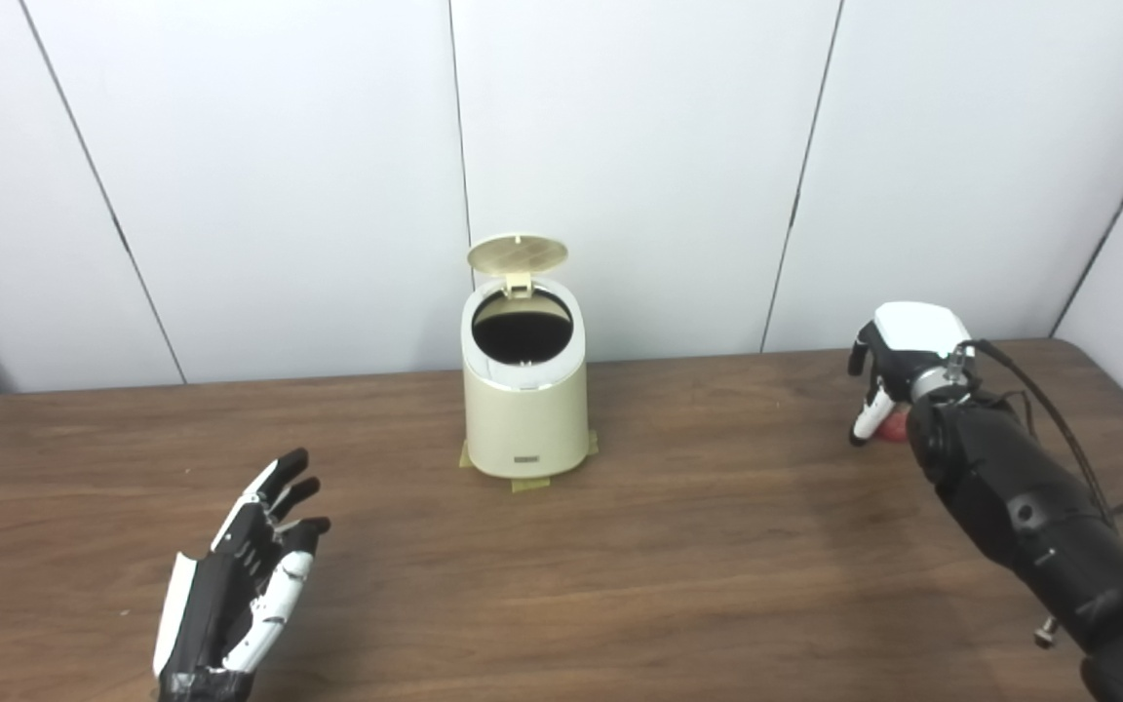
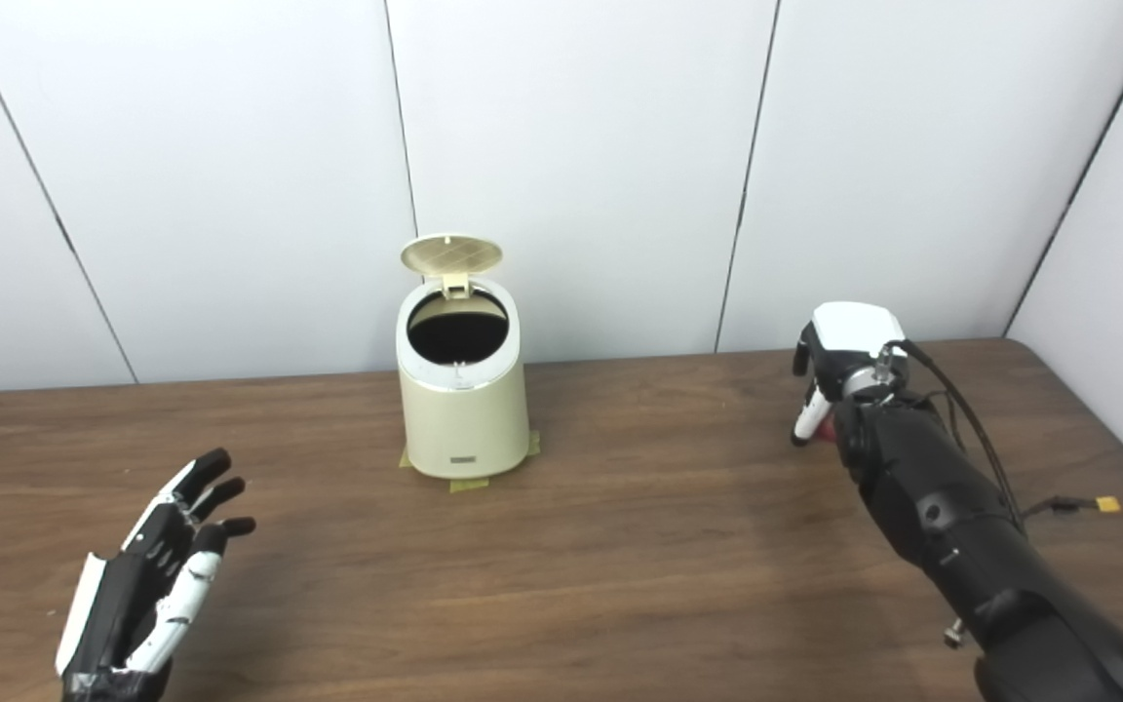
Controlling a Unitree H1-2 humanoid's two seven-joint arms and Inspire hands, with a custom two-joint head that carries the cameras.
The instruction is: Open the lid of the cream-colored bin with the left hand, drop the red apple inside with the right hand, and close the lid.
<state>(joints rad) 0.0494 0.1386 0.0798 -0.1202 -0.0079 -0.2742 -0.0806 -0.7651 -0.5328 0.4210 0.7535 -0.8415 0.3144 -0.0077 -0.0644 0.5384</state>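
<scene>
A cream-colored bin [image 1: 525, 409] is seen standing upright on the wooden bench [image 1: 678, 546], toward the far edge and a little left of the middle, close to the white panelled wall [image 1: 639, 146]. Its round lid [image 1: 517, 253] is raised on the rear hinge and stands nearly upright above the back of the rim, so that the dark opening [image 1: 522, 330] is exposed. Strips of yellowish tape [image 1: 530, 483] are visible at the foot of the bin, against the bench surface.

The left robot hand [image 1: 245, 575] is held low at the near left of the bench, well apart from the bin. Its fingers [image 1: 290, 478] are spread and extended toward the far side, and nothing is held in it.

The right robot hand [image 1: 888, 375] is placed at the far right of the bench, well apart from the bin, with its white back turned upward and its fingers [image 1: 873, 414] curled downward. A small patch of red, taken to be the red apple [image 1: 896, 426], is visible just under the hand, at the bench surface, mostly hidden by the hand and wrist. Whether the fingers are actually closed on the apple or only arched over it cannot be told from either view. A black cable [image 1: 1049, 409] is seen running from the wrist back along the dark forearm [image 1: 1020, 507], which enters from the lower right.
</scene>
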